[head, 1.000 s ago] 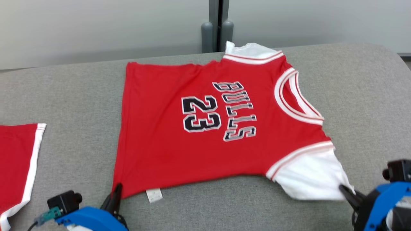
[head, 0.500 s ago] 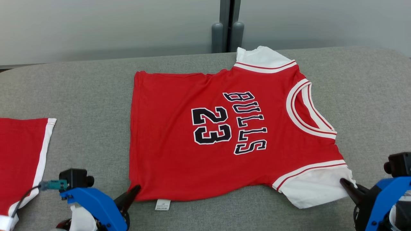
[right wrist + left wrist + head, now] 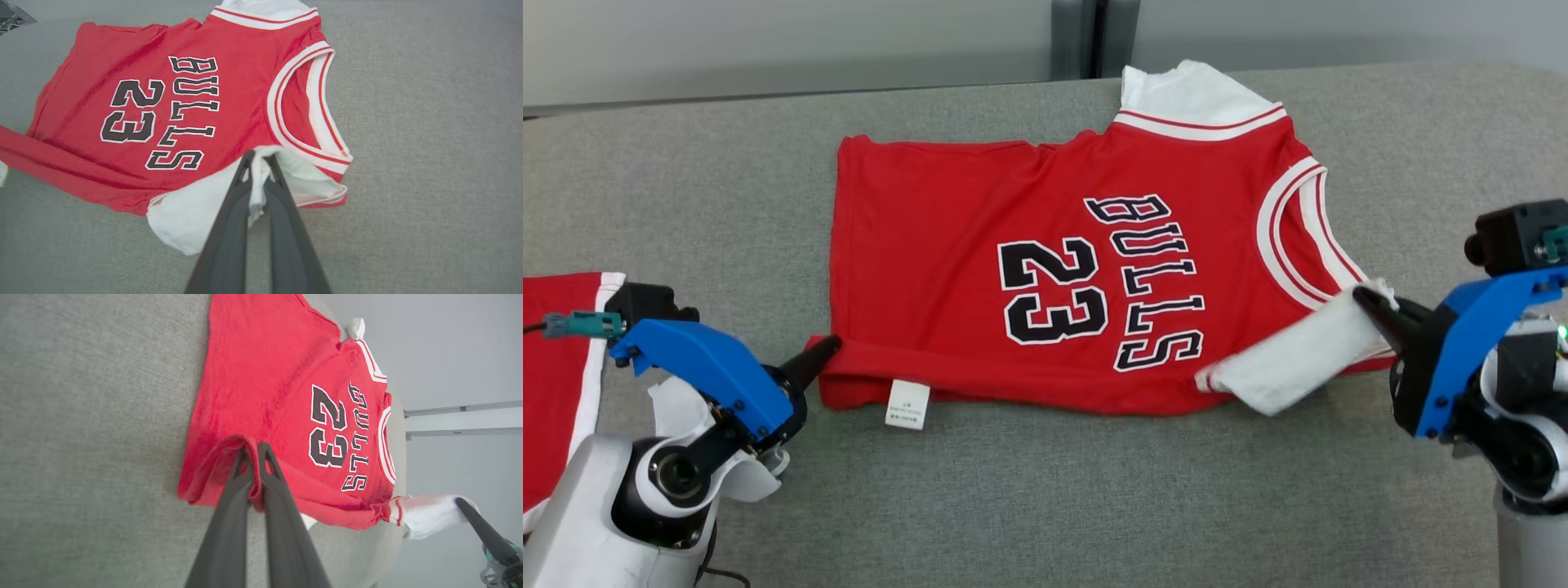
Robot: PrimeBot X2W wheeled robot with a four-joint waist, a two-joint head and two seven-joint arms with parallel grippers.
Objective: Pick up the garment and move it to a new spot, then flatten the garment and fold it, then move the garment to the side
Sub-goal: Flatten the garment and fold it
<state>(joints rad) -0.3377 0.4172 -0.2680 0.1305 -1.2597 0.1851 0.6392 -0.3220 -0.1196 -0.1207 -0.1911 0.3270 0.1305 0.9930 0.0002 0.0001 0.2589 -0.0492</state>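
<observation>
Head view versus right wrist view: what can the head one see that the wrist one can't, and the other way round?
Head view adds the left tool pinching the hem of the red BULLS 23 jersey, and a second red cloth with a white stripe at the left edge. Right wrist view adds a close-up of the white sleeve cloth squeezed in the shut right tool. Both share the jersey, that sleeve, the grey fabric surface.

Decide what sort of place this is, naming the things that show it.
Probably a robot lab or test room: a grey cloth-covered table, plain pale wall panels behind, and a red jersey laid out.
</observation>
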